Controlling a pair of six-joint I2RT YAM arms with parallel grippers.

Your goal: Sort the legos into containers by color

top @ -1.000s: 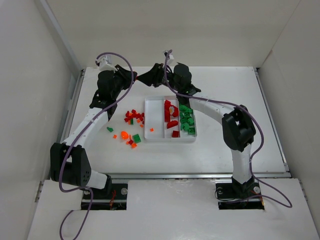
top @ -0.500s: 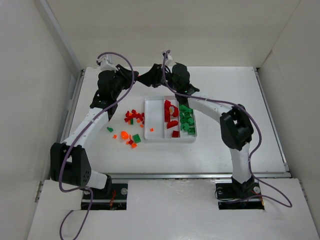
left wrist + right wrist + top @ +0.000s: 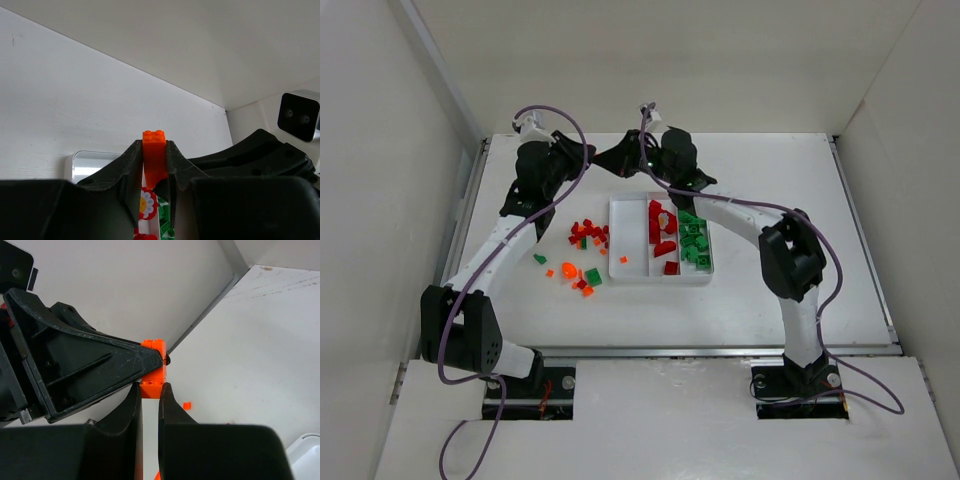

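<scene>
- White counter [image 3: 770, 170], white walls close around; both arms stretched to the far side, meeting tip to tip near the far end of the tray [image 3: 626, 225].
- Left pincer [image 3: 154, 146] clamped on an orange brick [image 3: 154, 150], studs up, long axis upright between the pads.
- Right pincer [image 3: 151, 388] closed too, coming in from the opposite side and pinching the lower end of that same brick, judging by the wrist view.
- Key relation: one brick shared by both, left on the upper part, right on the lower, lifted well clear of the counter.
- Neither arm nearer, both already on it.
- Looks like two stacked pieces, so probably a pull-apart along that upright axis, each pincer keeping its half.
- Hard glossy plastic, crisp corners, round studs; matte black fingers, lightly scuffed.
- Down below: red pieces [image 3: 663, 235] in the middle compartment, green pieces [image 3: 695, 245] in the right one, left one nearly bare.
- Loose pile [image 3: 585, 235] of mixed colours just left of the tray, waiting.
</scene>
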